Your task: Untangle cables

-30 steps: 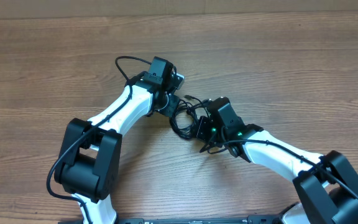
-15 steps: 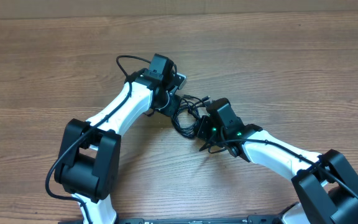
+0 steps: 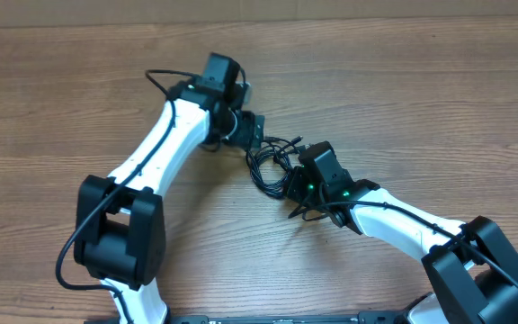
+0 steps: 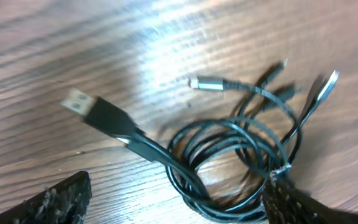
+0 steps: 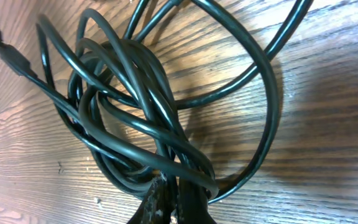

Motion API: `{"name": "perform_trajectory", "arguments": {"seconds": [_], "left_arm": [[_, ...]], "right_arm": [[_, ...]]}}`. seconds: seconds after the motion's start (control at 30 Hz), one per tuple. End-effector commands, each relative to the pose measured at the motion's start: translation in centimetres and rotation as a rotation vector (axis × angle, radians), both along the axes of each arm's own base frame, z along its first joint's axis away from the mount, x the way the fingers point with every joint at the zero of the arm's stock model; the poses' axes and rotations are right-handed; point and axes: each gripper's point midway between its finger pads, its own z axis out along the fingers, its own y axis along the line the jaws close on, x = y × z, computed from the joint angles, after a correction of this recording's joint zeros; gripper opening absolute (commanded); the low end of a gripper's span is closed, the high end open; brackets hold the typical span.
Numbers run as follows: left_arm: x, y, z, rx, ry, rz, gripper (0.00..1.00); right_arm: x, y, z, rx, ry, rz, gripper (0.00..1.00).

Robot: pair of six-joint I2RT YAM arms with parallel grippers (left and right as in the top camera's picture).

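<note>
Two claws meet over one knot: my right gripper (image 5: 174,202) is pinched onto strands at the edge of the cables (image 5: 135,99), while my left gripper (image 4: 179,202) hangs spread wide above the same bundle, holding nothing. Around them the coil lies looped through itself on the table (image 3: 421,90) between the arms. Only a few plug ends (image 4: 92,109) splay free, so I judge that nearly all the untangling remains.

One tangle of cables (image 5: 157,102), perhaps three (strands overlap); four plug ends (image 4: 95,112); two arms (image 3: 165,144).
</note>
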Motion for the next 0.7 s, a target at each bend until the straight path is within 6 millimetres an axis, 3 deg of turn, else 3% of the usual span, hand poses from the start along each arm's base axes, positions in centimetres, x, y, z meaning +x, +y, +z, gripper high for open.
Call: {"name": "perform_trajectory", "arguments": {"seconds": [0.0,0.1,0.3,0.67], "left_arm": [[0.4,0.3,0.3,-0.043,0.050,0.117,0.91],[-0.2,1.2,-0.3,-0.021,0.081,0.137,1.00],[-0.6,3.4,-1.2,0.048,0.120,0.251,1.00],[-0.8,3.6,-1.3,0.050,0.132,0.265,1.00]], "right_arm": [[0.6,-0.4,-0.2,-0.035,-0.011,-0.025,0.04],[0.6,-1.0,-0.5,-0.063,-0.010,-0.040,0.04],[0.6,-1.2,-0.6,-0.072,-0.007,-0.049,0.04],[0.1,-2.1,-2.8,-0.040,0.110,-0.107,0.04]]}}
